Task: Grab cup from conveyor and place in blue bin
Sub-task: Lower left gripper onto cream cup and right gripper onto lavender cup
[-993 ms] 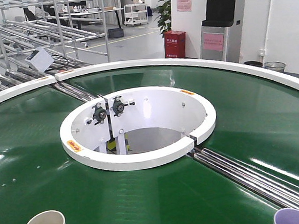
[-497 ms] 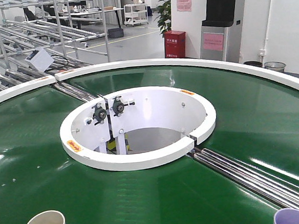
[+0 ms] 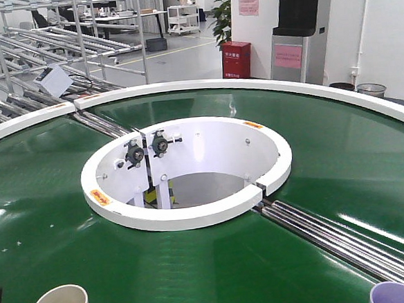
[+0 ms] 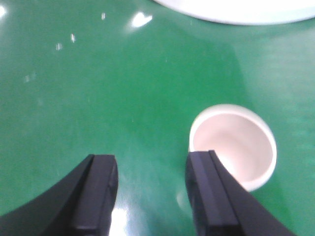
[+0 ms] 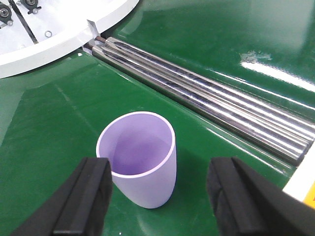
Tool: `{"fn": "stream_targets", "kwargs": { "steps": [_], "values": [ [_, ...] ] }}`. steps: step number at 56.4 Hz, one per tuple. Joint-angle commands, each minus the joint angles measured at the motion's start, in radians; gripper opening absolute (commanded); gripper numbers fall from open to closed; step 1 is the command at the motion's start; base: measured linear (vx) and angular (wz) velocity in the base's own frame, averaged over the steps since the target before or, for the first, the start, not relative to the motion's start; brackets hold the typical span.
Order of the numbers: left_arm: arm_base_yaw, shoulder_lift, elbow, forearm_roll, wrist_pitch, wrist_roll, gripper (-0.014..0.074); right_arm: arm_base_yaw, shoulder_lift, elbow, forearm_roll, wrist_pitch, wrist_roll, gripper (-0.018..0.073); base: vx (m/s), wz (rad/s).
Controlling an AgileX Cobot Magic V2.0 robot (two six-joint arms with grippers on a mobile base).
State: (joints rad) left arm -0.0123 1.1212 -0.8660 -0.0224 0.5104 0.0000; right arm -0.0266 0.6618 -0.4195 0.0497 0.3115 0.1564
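Two cups stand upright on the near part of the conveyor (image 3: 47,225), on its dark green belt. The cream cup (image 4: 232,145) is smooth, round-mouthed and empty, and sits at the near left. The lilac cup (image 5: 138,157) is a plain tapering tumbler with a thin rim, also empty. It sits at the near right, just short of the steel rollers (image 5: 206,101) that cross the belt.

The left gripper (image 4: 152,189) hangs over the belt with its black jaws spread wide, and only bare green shows between them. The cream cup lies outside that gap, just past the right-hand finger in the wrist view. That finger does not touch the cup. This gripper holds nothing.

The right gripper (image 5: 162,196) is spread just as wide. The lilac cup stands between its fingers, close to the left-hand one, with a strip of belt showing before the other. It is not clamped.

Farther on, the white-rimmed central opening (image 3: 216,154) carries two bearing blocks (image 3: 134,155) on its wall. Beyond the outer rim stand metal roller racks (image 3: 36,59), a red cabinet (image 3: 236,59) and a water dispenser (image 3: 297,20).
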Motion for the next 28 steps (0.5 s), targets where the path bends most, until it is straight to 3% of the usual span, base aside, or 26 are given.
{"fn": "stream_targets", "kwargs": {
  "steps": [1,12,28],
  "values": [
    [0.001,0.071,-0.130,-0.045,0.075,0.039,0.0460,-0.008,0.007,-0.035,-0.005,-0.079,-0.005,0.0487,0.00,0.00],
    [0.001,0.232,-0.262,-0.134,0.123,0.122,0.0460,-0.008,0.007,-0.035,-0.028,-0.146,-0.005,0.0487,0.00,0.00],
    [0.001,0.393,-0.311,-0.250,0.128,0.245,0.0460,-0.008,0.007,-0.035,-0.043,-0.166,-0.005,0.0487,0.00,0.00]
  ]
}}
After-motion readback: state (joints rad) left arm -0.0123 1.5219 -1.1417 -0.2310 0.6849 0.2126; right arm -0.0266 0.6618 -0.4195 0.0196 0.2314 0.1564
